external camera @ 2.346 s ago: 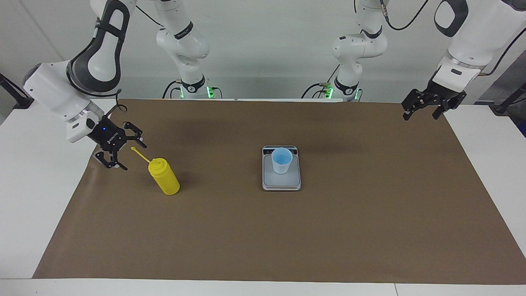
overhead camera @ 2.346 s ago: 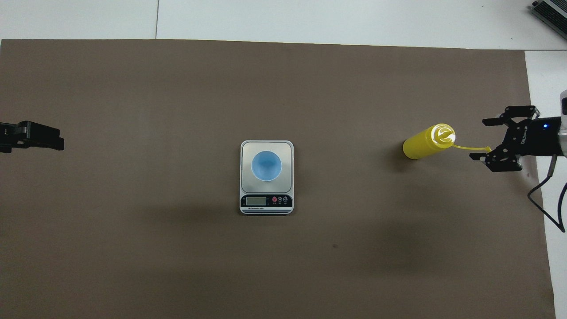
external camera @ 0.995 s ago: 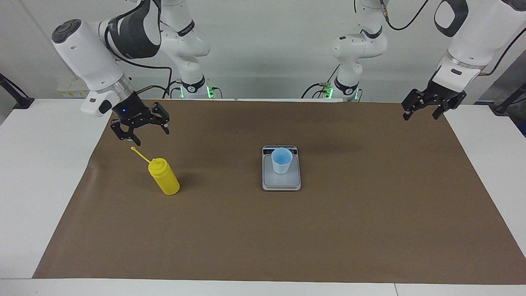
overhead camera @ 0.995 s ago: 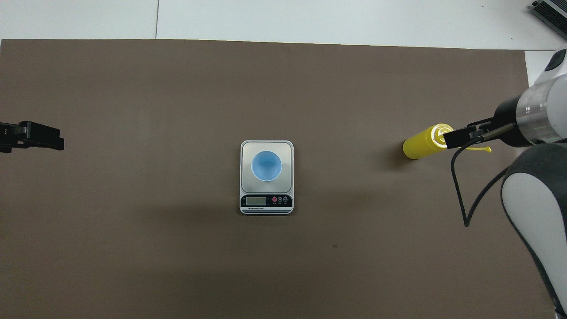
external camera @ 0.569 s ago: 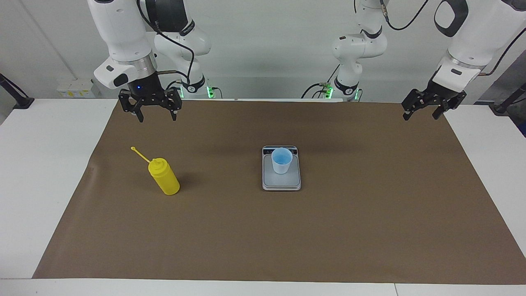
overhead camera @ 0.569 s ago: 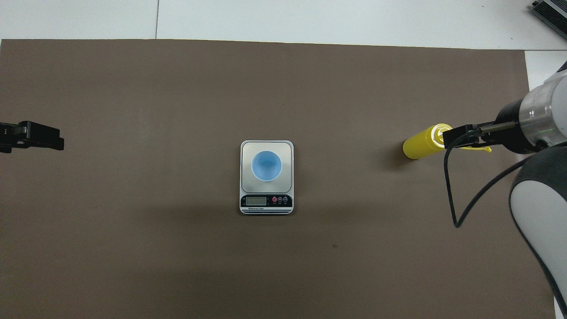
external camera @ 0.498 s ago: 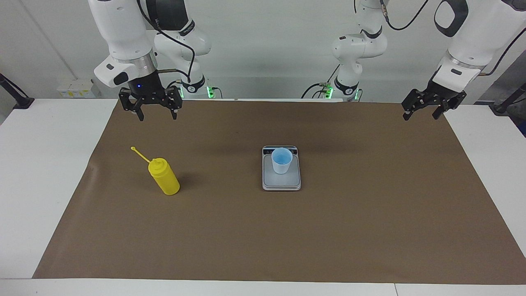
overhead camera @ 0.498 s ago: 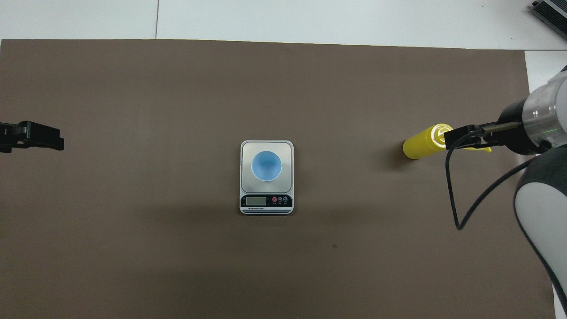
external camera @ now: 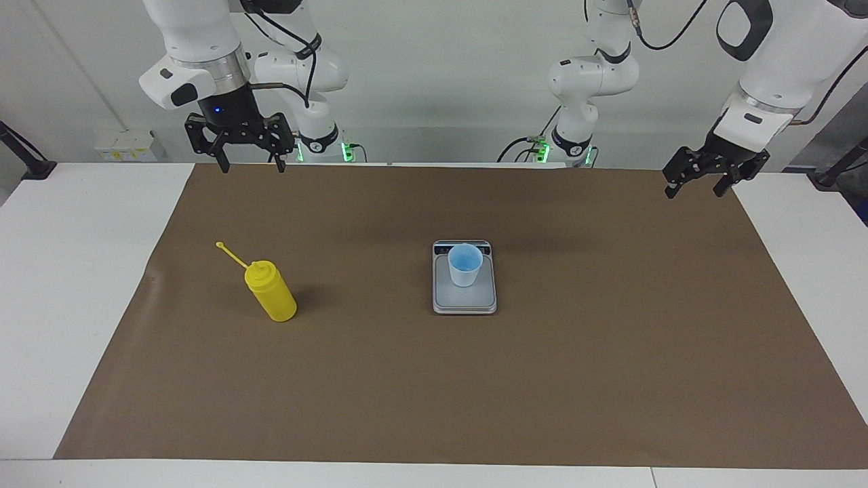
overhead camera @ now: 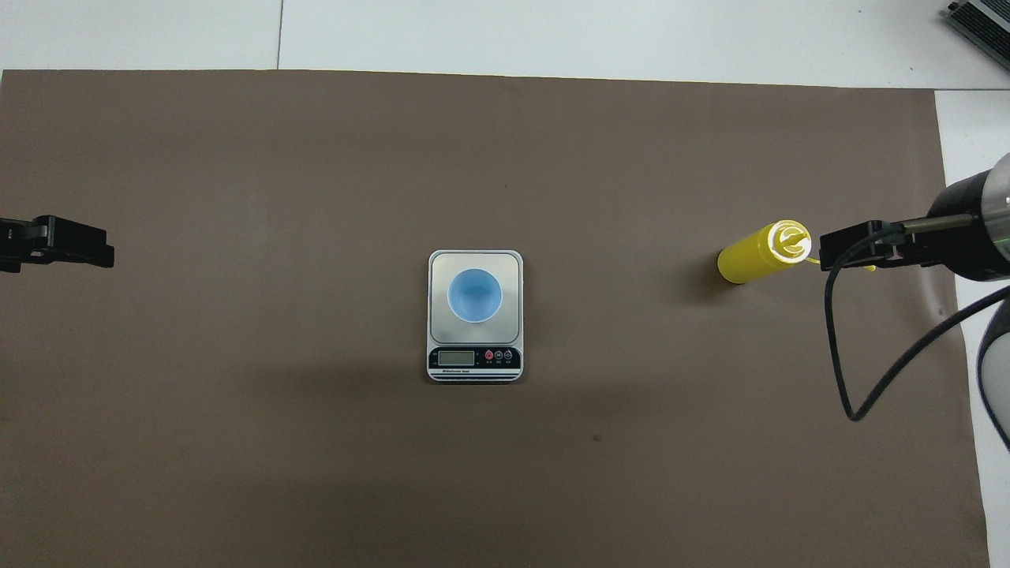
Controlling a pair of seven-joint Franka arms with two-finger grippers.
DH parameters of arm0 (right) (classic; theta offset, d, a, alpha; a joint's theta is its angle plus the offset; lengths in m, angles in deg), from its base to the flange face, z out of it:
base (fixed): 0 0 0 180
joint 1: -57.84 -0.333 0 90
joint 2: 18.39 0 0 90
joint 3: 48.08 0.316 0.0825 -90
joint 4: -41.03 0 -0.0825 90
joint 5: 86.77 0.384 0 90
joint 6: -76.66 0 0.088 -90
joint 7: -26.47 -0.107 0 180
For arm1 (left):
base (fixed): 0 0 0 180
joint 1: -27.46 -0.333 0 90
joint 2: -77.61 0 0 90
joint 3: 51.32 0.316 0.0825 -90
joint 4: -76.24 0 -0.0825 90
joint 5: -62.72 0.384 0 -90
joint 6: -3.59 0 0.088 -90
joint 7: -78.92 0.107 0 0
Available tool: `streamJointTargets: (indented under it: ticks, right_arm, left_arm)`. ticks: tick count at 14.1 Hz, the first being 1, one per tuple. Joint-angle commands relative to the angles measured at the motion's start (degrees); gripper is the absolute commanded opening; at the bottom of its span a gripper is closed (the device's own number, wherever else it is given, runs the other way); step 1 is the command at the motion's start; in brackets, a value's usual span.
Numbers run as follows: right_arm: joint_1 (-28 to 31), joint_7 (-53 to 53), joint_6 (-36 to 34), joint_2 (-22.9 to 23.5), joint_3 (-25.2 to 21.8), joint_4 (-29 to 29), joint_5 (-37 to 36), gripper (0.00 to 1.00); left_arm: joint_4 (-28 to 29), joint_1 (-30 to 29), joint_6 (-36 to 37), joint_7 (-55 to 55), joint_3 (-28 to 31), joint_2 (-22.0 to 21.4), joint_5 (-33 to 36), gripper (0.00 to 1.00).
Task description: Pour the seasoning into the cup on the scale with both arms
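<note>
Raised and drawn back from the seasoning (external camera: pixel 270 292), the right gripper (external camera: pixel 247 166) now hangs wide open, holding nothing, above the bottle standing below it. Left gripper (external camera: pixel 698 188) waits open; cup (external camera: pixel 464 266) sits on scale (external camera: pixel 464 300), between both grippers.

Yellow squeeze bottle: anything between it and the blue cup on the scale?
Nothing visible. Only bare brown mat lies between the yellow plastic squeeze bottle and the light blue plastic cup on the silver-grey scale. Both grippers hang clear.
</note>
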Motion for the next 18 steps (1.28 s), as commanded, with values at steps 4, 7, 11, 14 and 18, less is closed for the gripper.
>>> streamJointTargets:
  ticks: [4, 7, 11, 14, 18]
  right_arm:
    - [1.38, -1.00, 5.30, -0.50, 0.47, 5.94, 0.96, 1.00]
    - [1.29, -0.74, 5.39, -1.20, 0.56, 7.35, 1.13, 1.00]
    - [0.67, -1.00, 5.48, -1.90, 0.47, 8.58, 1.05, 1.00]
    - [0.67, -0.82, 5.48, -2.78, 0.47, 10.07, 0.96, 1.00]
    - [0.67, -0.74, 5.48, -2.78, 0.56, 10.16, 0.96, 1.00]
  left_arm:
    - [1.94, -0.23, -0.58, -0.59, -0.12, -1.56, 0.98, 1.00]
    - [1.94, -0.14, -0.58, -0.68, -0.12, -1.56, 0.98, 1.00]
    - [1.94, -0.23, -0.58, -0.59, -0.12, -1.56, 0.98, 1.00]
    - [1.94, -0.23, -0.58, -0.59, -0.12, -1.56, 0.98, 1.00]
    - [1.94, -0.23, -0.58, -0.59, -0.12, -1.56, 0.98, 1.00]
